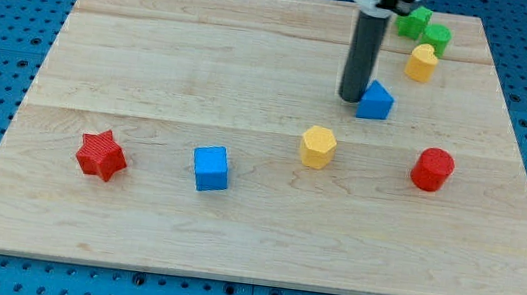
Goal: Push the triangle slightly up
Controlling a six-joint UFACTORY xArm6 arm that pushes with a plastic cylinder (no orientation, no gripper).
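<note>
A blue triangle block [377, 100] lies on the wooden board [153, 63] at the upper right of the middle. My tip [351, 99] stands right against the triangle's left side, touching or nearly touching it. The dark rod rises from there to the view's top.
A yellow hexagon [317, 146] lies below the triangle. A blue cube [211, 168] and a red star [101, 155] lie toward the lower left. A red cylinder [432, 169] lies at the right. A yellow block [421, 62] and two green blocks [415, 23] [437, 37] sit at the top right.
</note>
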